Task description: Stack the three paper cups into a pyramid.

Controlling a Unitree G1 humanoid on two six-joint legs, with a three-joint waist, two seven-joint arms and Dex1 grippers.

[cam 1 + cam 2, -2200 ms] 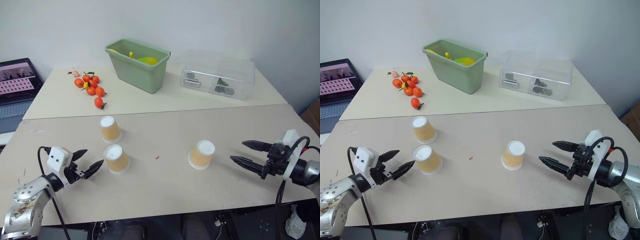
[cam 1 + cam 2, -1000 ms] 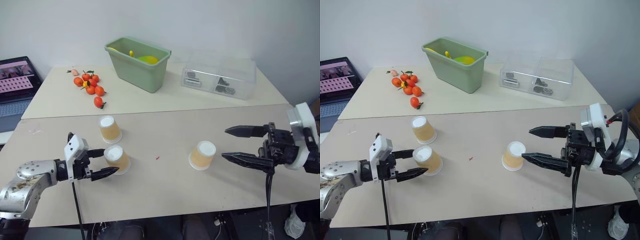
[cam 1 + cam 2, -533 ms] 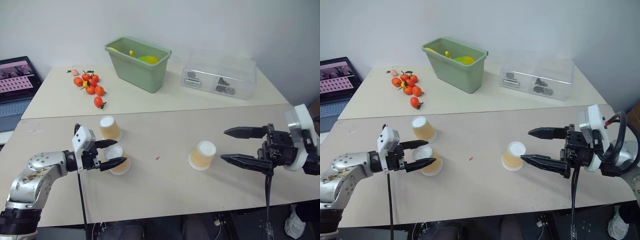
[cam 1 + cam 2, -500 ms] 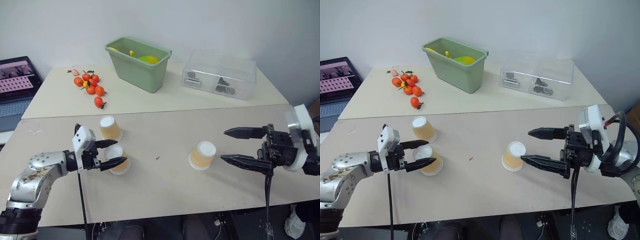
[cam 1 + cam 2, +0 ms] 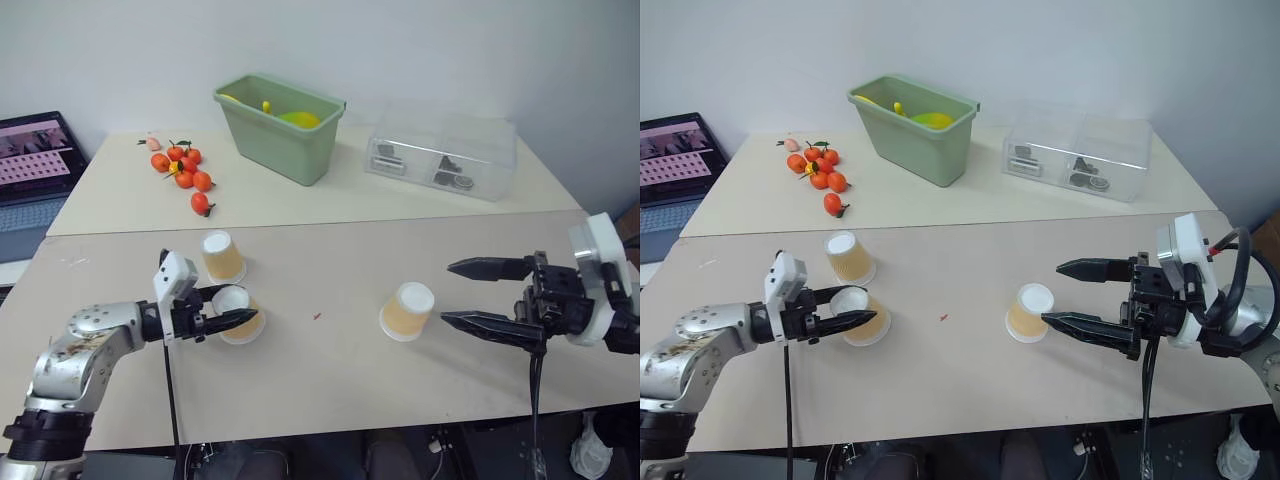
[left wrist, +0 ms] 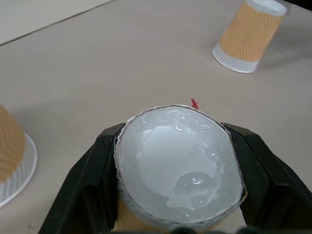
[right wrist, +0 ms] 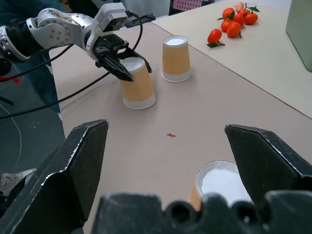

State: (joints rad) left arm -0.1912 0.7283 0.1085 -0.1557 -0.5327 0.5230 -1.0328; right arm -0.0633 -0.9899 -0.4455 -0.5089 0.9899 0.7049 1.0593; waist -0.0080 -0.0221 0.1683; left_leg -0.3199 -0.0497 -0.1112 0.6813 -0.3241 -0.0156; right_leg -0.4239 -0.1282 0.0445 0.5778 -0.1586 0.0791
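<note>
Three paper cups sit upside down on the table [image 5: 330,370]: the nearest cup [image 5: 238,313] is pinched by the left gripper [image 5: 222,322], reaching level; the right gripper [image 5: 478,292] hovers spread beside the right cup [image 5: 407,311].

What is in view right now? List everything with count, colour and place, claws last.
paper cups: three, tan-orange, upside down on the near table; two at left, one toward the right.
fruits: a cluster, orange-red, far table, left.
bin: one, green, far table, centre.
box: one, clear plastic, far table, right.
laptop: one, open, beyond the far table's left edge.
left claw: shut on the nearer left-hand cup.
right claw: open, just right of the right-hand cup.
</note>
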